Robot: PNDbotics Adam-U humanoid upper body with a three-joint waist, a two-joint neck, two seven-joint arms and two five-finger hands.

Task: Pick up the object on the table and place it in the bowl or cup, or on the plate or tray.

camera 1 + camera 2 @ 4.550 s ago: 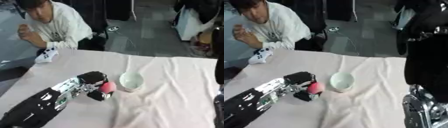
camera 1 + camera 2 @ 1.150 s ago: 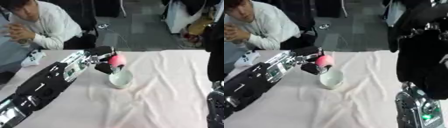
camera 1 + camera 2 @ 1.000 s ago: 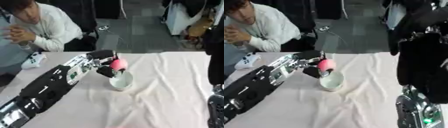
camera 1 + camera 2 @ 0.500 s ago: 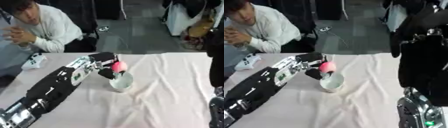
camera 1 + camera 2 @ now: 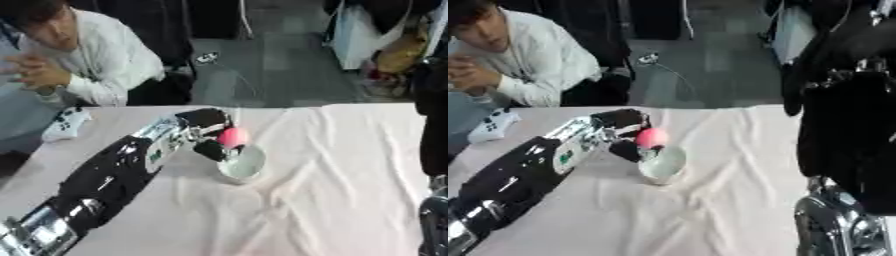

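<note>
Nearest the camera, a silver and black section of the robot's right arm (image 5: 837,225) occupied the lower right corner of the right eye view; the right hand itself appeared at the upper right of that view. The table carried a rumpled pale pink cloth (image 5: 332,190).

The black and silver left arm (image 5: 105,185) entered from the lower left and reached up to mid-table. At its end, the left hand (image 5: 208,131) was closed about a small round pink ball (image 5: 233,137), one dark finger visible above the ball and another below it. The ball sat at the hand's far right tip, off the cloth, and had no long axis to account for.

The governing relation: the ball stood directly over the near-left rim of a small round pale green bowl (image 5: 241,164), not yet inside it. The bowl lay just right of and below the hand, the lower finger appearing to touch or nearly touch its rim. In my judgement, only a release, perhaps after a slight shift rightward, remained.

Beyond, a white game controller (image 5: 63,125) lay at the table's far left.
</note>
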